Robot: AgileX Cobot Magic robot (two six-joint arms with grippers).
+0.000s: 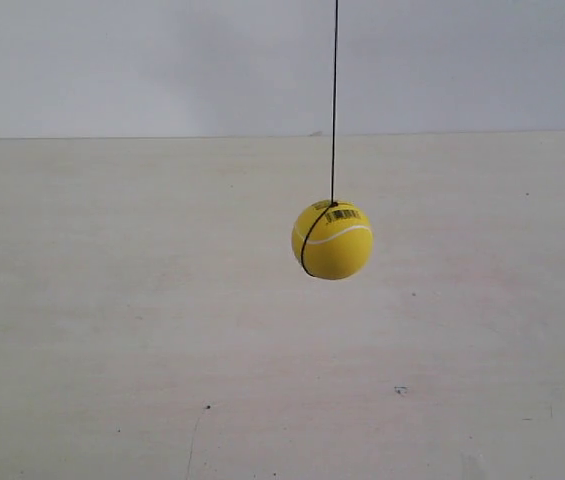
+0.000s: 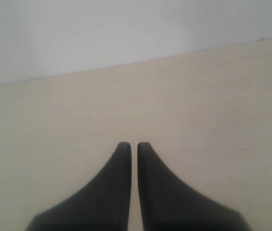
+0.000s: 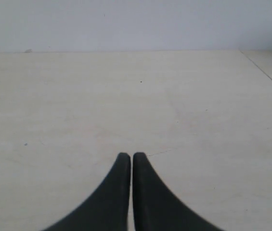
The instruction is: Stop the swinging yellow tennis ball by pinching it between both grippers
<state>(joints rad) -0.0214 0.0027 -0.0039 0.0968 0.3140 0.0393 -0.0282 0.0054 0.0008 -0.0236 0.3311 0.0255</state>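
Note:
The yellow tennis ball (image 1: 332, 239) hangs on a thin black string (image 1: 335, 100) above the pale table, right of the exterior view's middle; its white seam and barcode sticker face the camera. No arm or gripper shows in the exterior view. In the left wrist view my left gripper (image 2: 134, 145) is shut, its black tapered fingers nearly touching, with nothing between them. My right gripper (image 3: 128, 155) is likewise shut and empty in the right wrist view. Neither wrist view shows the ball.
The pale wooden table (image 1: 112, 330) runs back to a white wall (image 1: 112, 60). A table edge or seam (image 3: 265, 72) crosses the corner of the right wrist view. Small dark specks (image 1: 400, 390) mark the tabletop.

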